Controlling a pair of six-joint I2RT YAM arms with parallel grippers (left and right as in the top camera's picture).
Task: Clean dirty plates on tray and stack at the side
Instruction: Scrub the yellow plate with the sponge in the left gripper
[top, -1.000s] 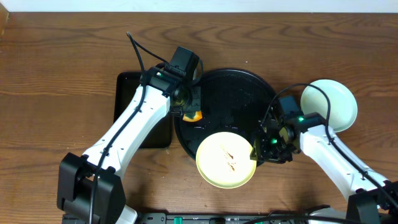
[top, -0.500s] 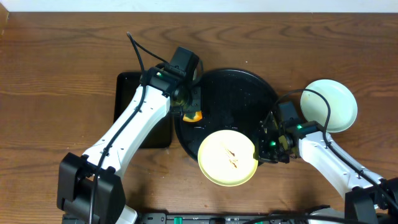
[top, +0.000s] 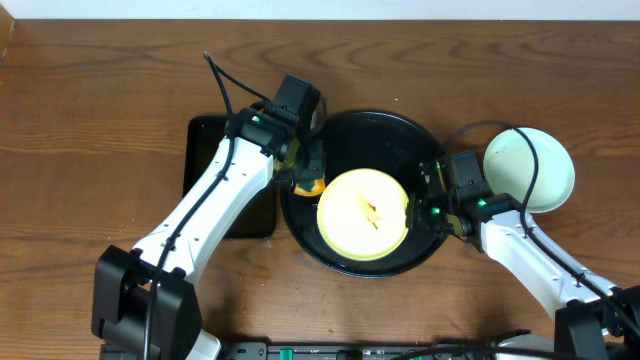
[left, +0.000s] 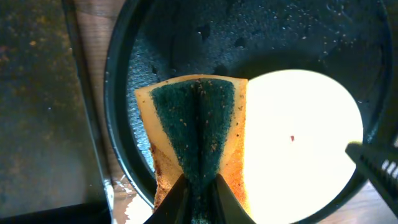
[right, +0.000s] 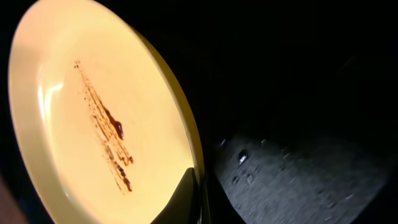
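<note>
Pinching right rim of yellow plate (top: 362, 212), right gripper (top: 410, 213) jaws pressed tight. Plate sits over middle of black tray (top: 370, 135), brown smear (right: 109, 134) on its face. Left gripper (left: 199, 190) clamps sponge (left: 196, 124) just left of plate, over tray's left side. Pale plate (top: 545, 175) on table (top: 100, 80), right of tray.

Overhead looks straight down on my table (top: 90, 90); both my wrist cameras sit close, sharing the yellow plate (right: 93, 124).
</note>
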